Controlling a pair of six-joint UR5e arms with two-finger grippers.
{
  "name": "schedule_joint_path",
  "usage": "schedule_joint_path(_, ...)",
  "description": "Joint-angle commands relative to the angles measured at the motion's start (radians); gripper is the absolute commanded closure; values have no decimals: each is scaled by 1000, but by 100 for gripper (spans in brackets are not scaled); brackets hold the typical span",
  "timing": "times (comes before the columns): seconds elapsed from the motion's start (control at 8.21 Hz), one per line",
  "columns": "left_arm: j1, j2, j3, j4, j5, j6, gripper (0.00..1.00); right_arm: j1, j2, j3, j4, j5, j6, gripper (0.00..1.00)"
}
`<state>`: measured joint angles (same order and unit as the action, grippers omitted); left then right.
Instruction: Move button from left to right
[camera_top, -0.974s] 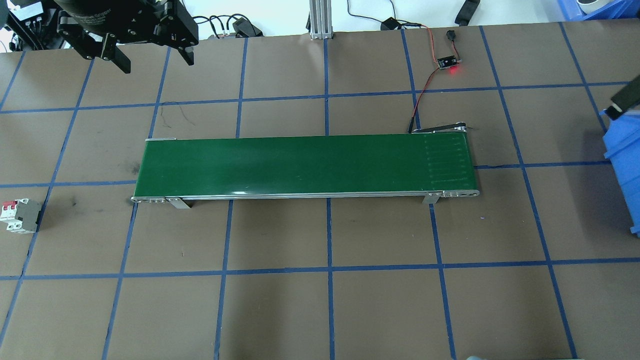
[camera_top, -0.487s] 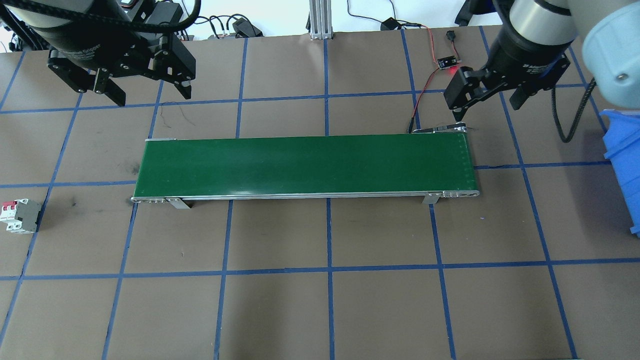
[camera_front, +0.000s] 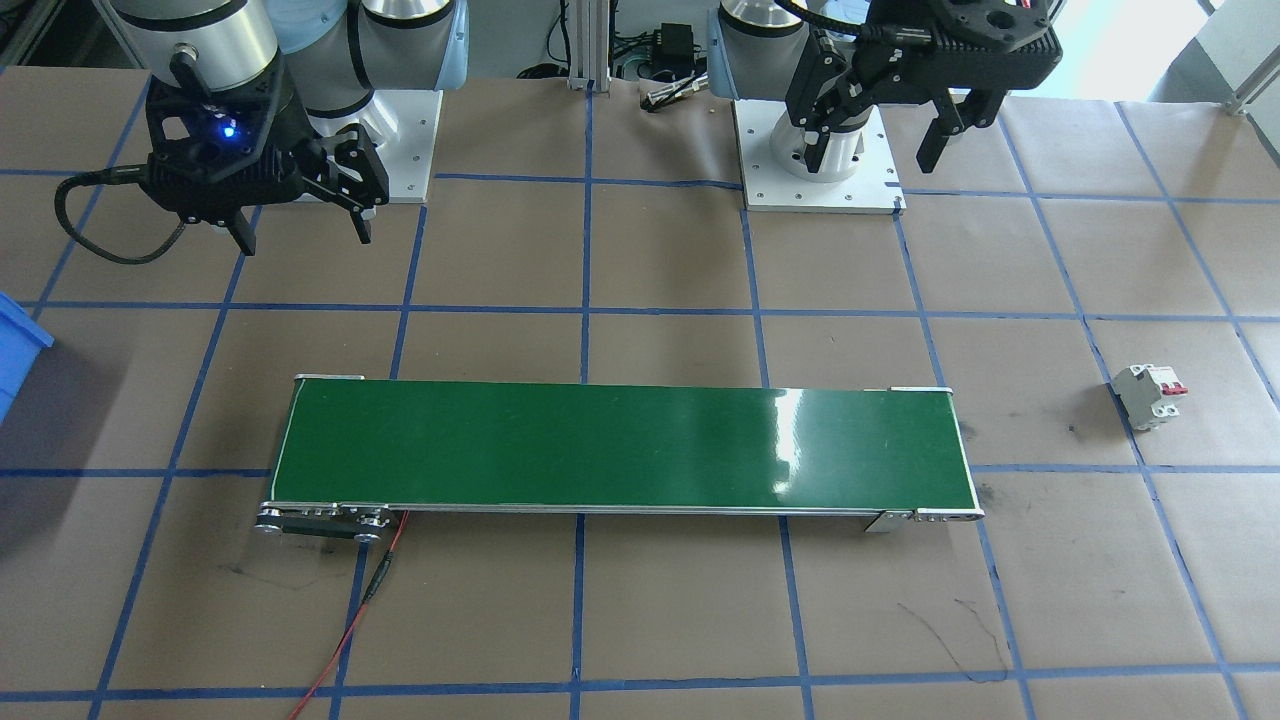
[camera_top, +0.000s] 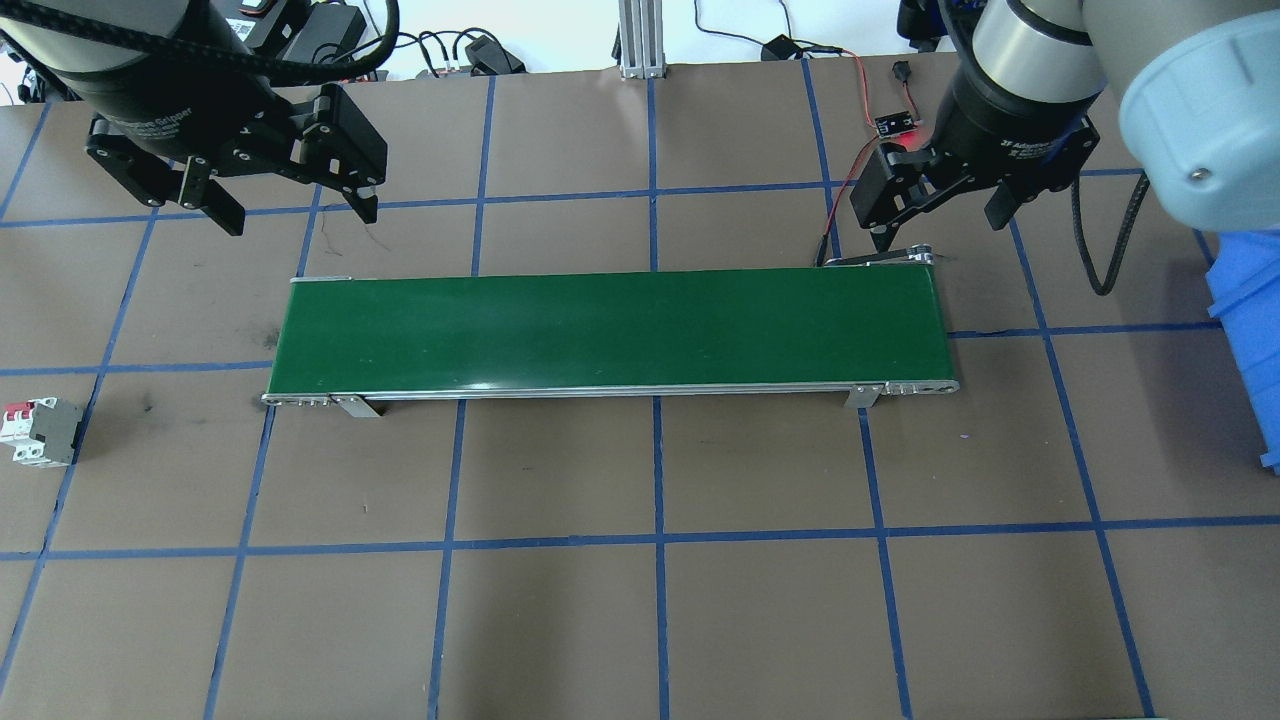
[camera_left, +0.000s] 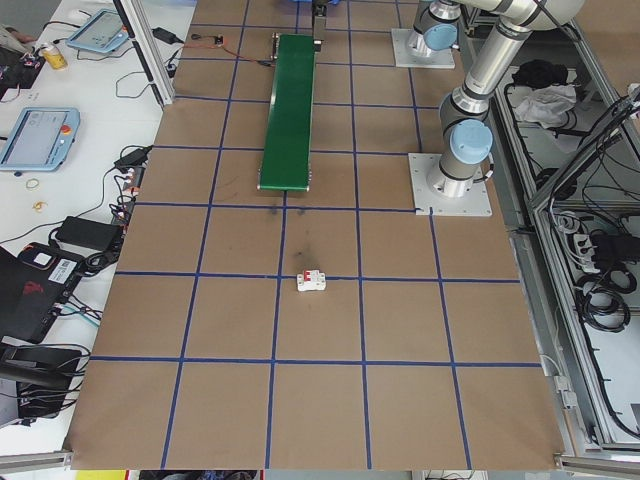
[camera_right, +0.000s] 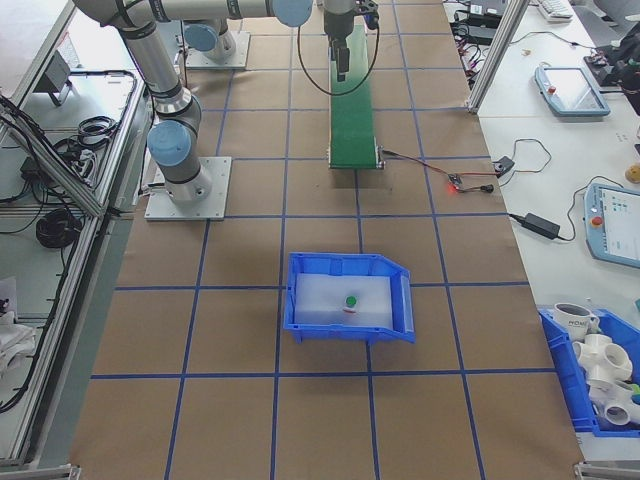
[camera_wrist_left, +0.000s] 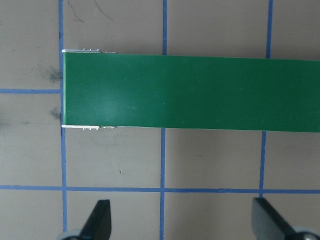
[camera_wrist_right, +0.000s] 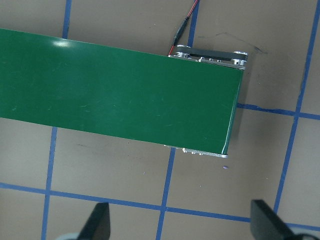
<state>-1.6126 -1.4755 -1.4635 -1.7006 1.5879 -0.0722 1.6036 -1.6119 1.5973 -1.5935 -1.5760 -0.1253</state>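
Both grippers hang empty above the table with their fingers spread wide apart. Left gripper (camera_top: 292, 205) hovers off the conveyor's left end, at about 11 o'clock from that end in the overhead view; right gripper (camera_top: 940, 215) hovers just beyond the conveyor's right end, at about 12 o'clock from that end. The wrist views show each pair of dark fingertips (camera_wrist_left: 100, 218) well separated, with nothing between them.

The button (camera_right: 350, 300), its green cap up, sits inside the blue bin (camera_right: 300, 325) on the robot's right side of the table, roughly mid-floor of the bin, touching neither gripper. From the bin, in the right side view, the conveyor lies at 12 o'clock, well apart.

The green conveyor belt (camera_top: 610, 330) stretches across the table centre, its surface bare. A red and black wire (camera_top: 845, 175) runs from its far right corner toward a small board with a red light (camera_top: 897, 124) at about 12 o'clock from that corner. A white circuit breaker with red levers (camera_top: 40, 432) lies on the brown table (camera_top: 660, 620) well off the conveyor's left end, at about 8 o'clock from it in the overhead view.
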Motion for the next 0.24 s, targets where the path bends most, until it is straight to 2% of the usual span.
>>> schedule_joint_path(0.0,-1,1,-3,-22,20,6,0,1,0,1,1,-4,1,0)
schedule_joint_path(0.12,2,-2,-9,-34,20,8,0,1,0,0,1,-9,-4,0)
